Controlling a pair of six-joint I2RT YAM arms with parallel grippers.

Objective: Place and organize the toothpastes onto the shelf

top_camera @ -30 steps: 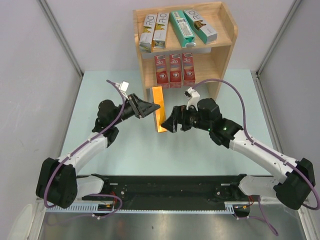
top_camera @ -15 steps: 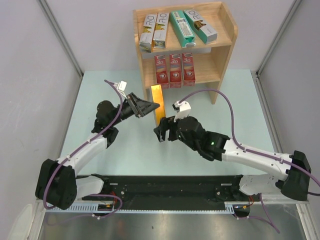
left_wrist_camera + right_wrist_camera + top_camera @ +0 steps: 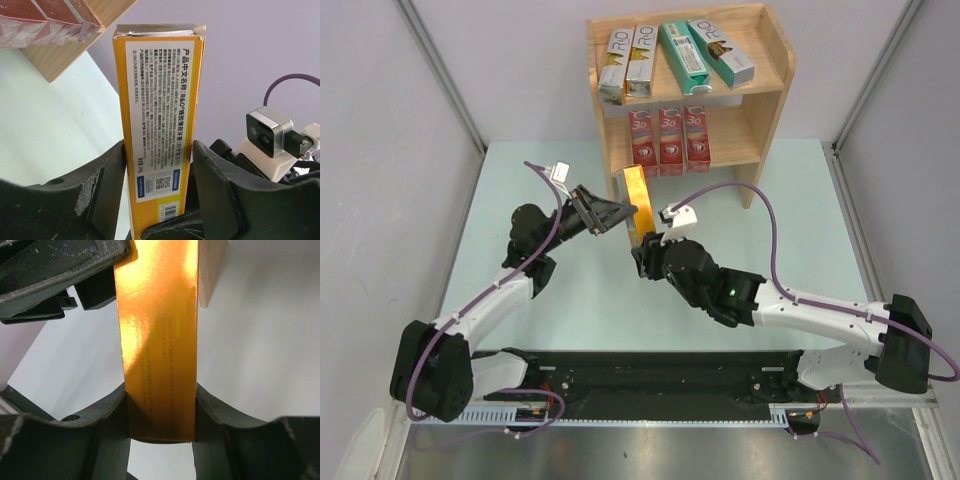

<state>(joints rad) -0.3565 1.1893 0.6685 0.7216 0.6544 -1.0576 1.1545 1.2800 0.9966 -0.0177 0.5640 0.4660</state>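
Orange carton is upright and off the worktop, just in front of the shelf at its lower-left corner post. It's not on a tier yet. Left gripper clamps it from the left side, with the printed label face between its fingers in the left wrist view. Right gripper is closed on its lower end, fingers hugging both edges in the right wrist view. So both grip the same box.

Red cartons stand on the lower tier. Silver cartons and teal cartons lie on top.

Risks:
- Two grips on one thin box, so any uneven pull could twist or crush it.
- If both release together it drops and tips over.
- The top end is near the shelf post, so swinging in could clip the wood or knock the red row.
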